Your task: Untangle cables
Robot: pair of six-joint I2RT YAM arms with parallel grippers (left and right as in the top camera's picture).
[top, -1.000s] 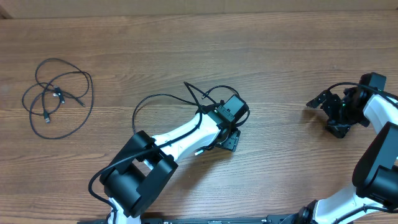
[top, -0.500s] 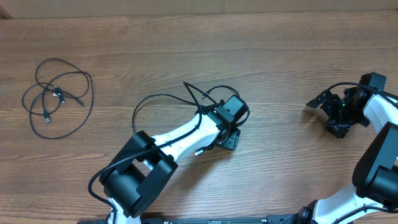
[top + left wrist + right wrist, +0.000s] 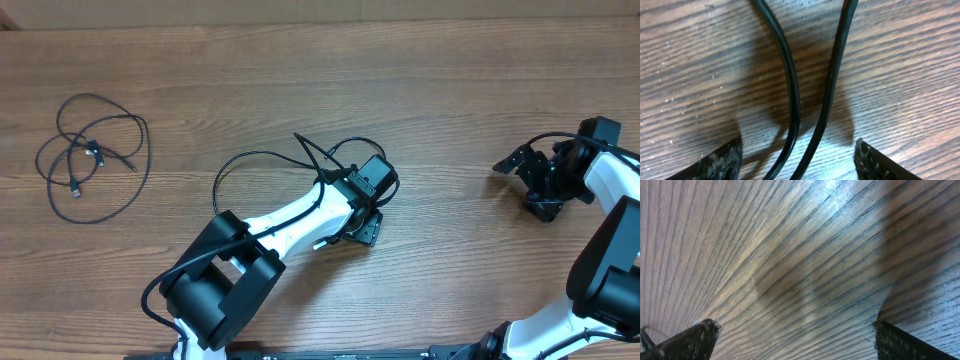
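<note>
Across the brown wood-grain counter [image 3: 450, 90], whose far edge runs along the top, we see broad bare wood around the tangle. Our left tool [image 3: 799, 162] stands open mid-counter, its fingers on either side of two black cord strands [image 3: 791, 95] without touching them. Our right tool [image 3: 528, 185] gapes wide near the right edge. Well apart, at far left, thin black cables [image 3: 92, 150] lie looped and overlapping, with small plug ends inside the coil.

No text, label, brand, number or sign can be read in any view.
</note>
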